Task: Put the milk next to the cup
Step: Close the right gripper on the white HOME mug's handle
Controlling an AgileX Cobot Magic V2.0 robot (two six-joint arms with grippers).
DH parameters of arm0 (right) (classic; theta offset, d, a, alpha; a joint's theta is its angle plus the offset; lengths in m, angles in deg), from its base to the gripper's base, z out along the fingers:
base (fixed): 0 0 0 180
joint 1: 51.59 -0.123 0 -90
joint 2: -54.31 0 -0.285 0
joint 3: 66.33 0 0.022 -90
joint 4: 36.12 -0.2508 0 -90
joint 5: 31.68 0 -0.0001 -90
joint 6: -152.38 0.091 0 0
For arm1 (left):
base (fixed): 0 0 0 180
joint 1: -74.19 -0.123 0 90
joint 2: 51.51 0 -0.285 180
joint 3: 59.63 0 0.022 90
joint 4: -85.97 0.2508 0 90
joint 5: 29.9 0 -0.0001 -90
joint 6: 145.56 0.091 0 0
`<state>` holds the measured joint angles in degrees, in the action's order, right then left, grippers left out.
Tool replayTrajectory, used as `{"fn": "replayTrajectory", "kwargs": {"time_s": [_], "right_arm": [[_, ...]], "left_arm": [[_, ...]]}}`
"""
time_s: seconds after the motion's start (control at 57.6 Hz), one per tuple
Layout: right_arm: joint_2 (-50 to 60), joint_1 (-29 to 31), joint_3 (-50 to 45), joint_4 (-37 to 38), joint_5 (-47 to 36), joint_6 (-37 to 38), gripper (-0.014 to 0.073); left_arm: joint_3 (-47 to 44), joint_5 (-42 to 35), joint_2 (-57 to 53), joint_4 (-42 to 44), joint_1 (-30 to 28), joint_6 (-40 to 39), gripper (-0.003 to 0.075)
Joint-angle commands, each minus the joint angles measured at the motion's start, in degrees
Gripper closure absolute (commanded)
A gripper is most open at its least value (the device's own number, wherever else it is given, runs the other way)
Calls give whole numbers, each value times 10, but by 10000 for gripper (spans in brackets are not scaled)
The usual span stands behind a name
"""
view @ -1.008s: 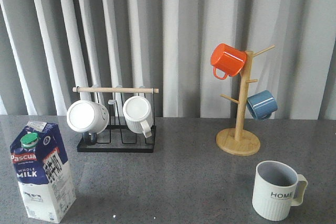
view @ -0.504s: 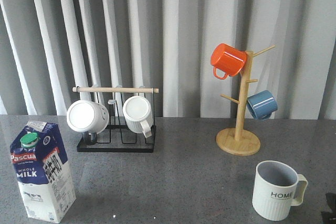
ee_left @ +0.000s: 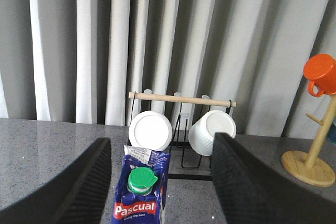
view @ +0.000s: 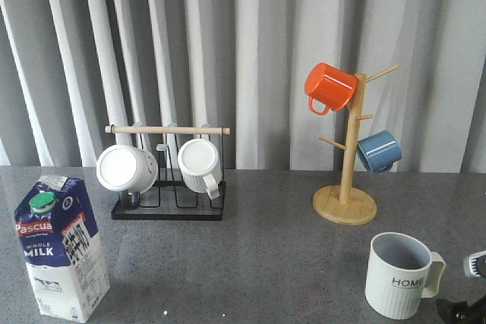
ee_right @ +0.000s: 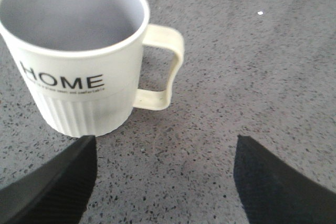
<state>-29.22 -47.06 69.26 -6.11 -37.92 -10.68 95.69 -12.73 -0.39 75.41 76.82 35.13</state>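
Milk carton (view: 61, 248): standing upright at the lower left of the front frame, green cap on, nothing touching it.
HOME cup (view: 401, 275): sitting upright at the lower right of the front frame, handle pointing toward the right edge; the milk and the cup are well apart, with bare grey table (view: 250, 263) between them.
Left gripper (ee_left: 160, 182): hanging in front of and above the carton in the left wrist frame, its 2 dark fingers (ee_left: 239, 182) spread wide to either side of the carton top (ee_left: 142, 182), gripping nothing.
Right gripper (ee_right: 163, 182): fingers spread apart at the lower corners of the right wrist frame, empty, pointing at the table just beside the cup handle (ee_right: 163, 66); a sliver of this arm is showing at the lower right edge of the front frame.
Bystanders: 2 white mugs on the wire rack (view: 168, 187) at centre left; orange and blue mugs on the wooden mug tree (view: 345, 187) at centre right.
Step in hand: judging by the layout, the right gripper's reach for the cup; no grasp is made yet.
Next move: probably lowering the right gripper around the cup handle and closing, then shifting the cup slightly, keeping it upright.
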Motion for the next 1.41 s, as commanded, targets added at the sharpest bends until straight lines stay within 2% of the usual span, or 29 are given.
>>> {"fn": "replayTrajectory", "kwargs": {"time_s": [0.0,0.174,0.625,1.042,1.216,1.39], "right_arm": [[-3,14,14,-2,-63,-19,69],[-12,45,14,-2,-107,-14,69],[-39,44,27,-3,-125,-13,69],[-65,44,28,-20,-177,-15,76],[-106,43,68,-1,-176,-15,88],[-162,42,121,27,-180,21,101]], "left_arm": [[20,-41,0,-2,-1,1,302],[20,-41,0,-2,-1,1,302],[20,-41,0,-2,-1,1,302],[20,-41,0,-2,-1,1,302],[20,-41,0,-2,-1,1,302],[20,-41,0,-2,-1,1,302]]}}
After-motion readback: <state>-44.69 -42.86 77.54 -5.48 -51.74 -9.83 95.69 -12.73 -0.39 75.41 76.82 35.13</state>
